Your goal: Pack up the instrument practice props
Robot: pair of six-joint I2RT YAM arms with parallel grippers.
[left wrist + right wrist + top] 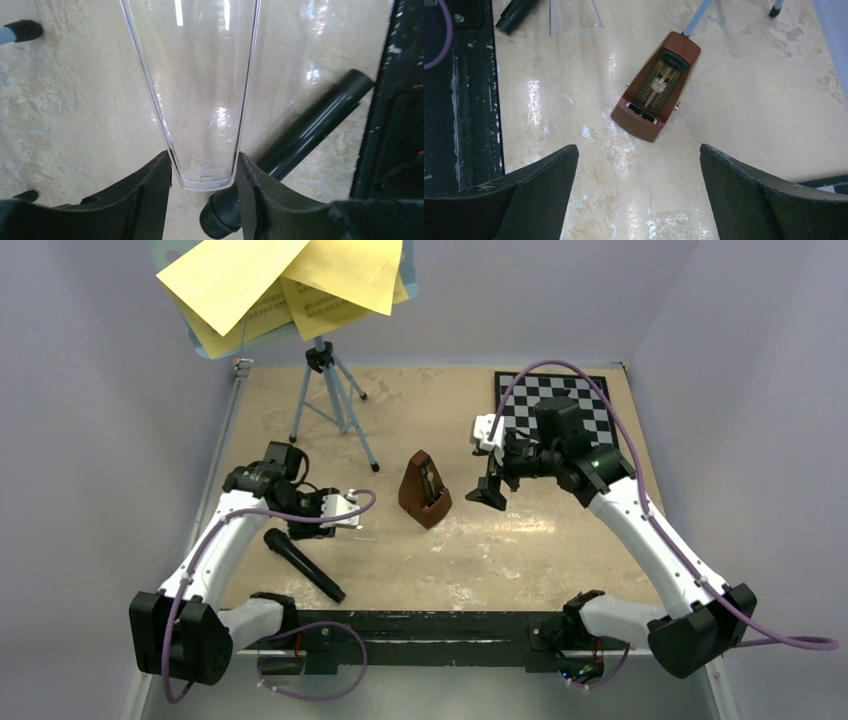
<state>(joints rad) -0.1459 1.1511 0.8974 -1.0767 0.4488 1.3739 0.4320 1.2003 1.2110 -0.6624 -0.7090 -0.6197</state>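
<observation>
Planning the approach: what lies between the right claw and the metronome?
Nothing: bare table between right claw and metronome, clearest in the right wrist view.

Bright, even light falls from overhead. White glare streaks the glossy desk in both wrist views and runs down the clear cover. Shadows are faint and soft. The metronome looks slightly blurred.

Robot lab test cell: plain grey walls box in a beige table, white left arm and right arm bolted to a black rail, chessboard in far corner.
</observation>
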